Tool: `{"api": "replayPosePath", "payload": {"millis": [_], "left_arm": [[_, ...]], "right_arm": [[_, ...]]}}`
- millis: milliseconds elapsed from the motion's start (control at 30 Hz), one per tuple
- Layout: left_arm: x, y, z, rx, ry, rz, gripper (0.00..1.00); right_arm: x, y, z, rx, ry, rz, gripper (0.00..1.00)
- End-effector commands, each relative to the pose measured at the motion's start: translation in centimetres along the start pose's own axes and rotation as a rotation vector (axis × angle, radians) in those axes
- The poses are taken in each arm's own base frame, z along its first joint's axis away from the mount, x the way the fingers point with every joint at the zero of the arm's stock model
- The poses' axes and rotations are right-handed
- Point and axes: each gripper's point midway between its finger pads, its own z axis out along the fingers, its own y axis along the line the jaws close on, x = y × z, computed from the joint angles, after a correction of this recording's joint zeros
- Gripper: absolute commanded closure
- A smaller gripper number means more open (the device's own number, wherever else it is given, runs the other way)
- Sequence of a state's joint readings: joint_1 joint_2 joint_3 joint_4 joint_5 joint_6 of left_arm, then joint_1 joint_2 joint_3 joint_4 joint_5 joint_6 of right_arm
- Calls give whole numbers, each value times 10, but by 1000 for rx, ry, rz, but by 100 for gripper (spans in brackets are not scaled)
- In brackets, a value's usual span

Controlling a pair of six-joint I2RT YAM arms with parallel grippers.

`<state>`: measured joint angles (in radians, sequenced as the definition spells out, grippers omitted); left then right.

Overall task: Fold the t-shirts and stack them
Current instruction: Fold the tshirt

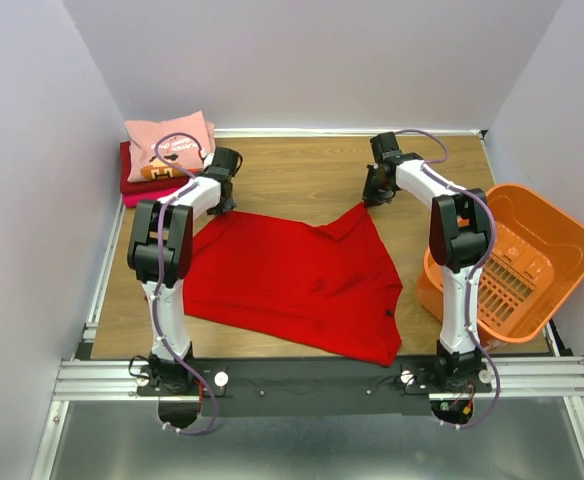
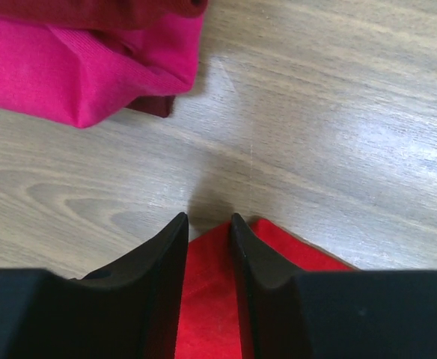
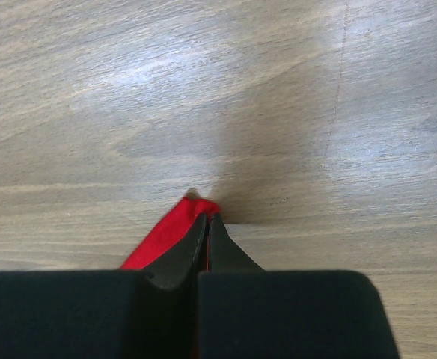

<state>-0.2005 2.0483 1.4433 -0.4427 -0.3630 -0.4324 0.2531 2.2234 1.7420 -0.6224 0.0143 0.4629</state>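
The red t-shirt (image 1: 292, 280) lies spread open on the tabletop (image 1: 292, 165), covering the near middle of it, with its near right corner close to the near edge. The far right corner is drawn up into a point.

At the far left corner the left end effector (image 1: 224, 200) stands over the cloth. In the left wrist view its fingers (image 2: 159, 262) are a narrow gap apart with the red fabric (image 2: 207, 299) lying in that gap; whether they press on it I cannot tell.

At the far right corner the right end effector (image 1: 372, 195) is closed tight. In the right wrist view its tips (image 3: 206, 217) meet on a small peak of red cloth (image 3: 170, 228) pinched between them.

In the far left corner of the tabletop sits a folded pile. The pink t-shirt (image 1: 169, 145) with a graphic print is on top, the dark red t-shirt (image 1: 128, 172) is under it, and the magenta t-shirt (image 1: 137, 198) is lowest. The pile lies just beyond the left end effector.

The orange basket (image 1: 532, 260) rests tilted at the right edge, apart from the red t-shirt.
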Motion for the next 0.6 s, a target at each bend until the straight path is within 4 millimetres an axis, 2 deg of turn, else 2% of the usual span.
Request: {"api": "replayPosePath", "payload": {"millis": [0,67,200,333,433,567], "left_arm": [[12,-7,6,13,35,25,65],[13,-9,7,16,37,31,74],[16,-12,9,24,44,45,100],[10,-6,7,-8,25,58,100],[-6,7,-3,-60,-17,64,100],[-29,22,-20,-123,-81,61,100]], "right_arm": [[16,-8,5,24,64,7,96],[17,-9,5,26,65,10,96],[19,-4,2,-1,75,12,96],[12,4,-10,-38,58,8,96],[5,11,-24,-71,36,8,96],[5,16,-42,-109,30,11,96]]}}
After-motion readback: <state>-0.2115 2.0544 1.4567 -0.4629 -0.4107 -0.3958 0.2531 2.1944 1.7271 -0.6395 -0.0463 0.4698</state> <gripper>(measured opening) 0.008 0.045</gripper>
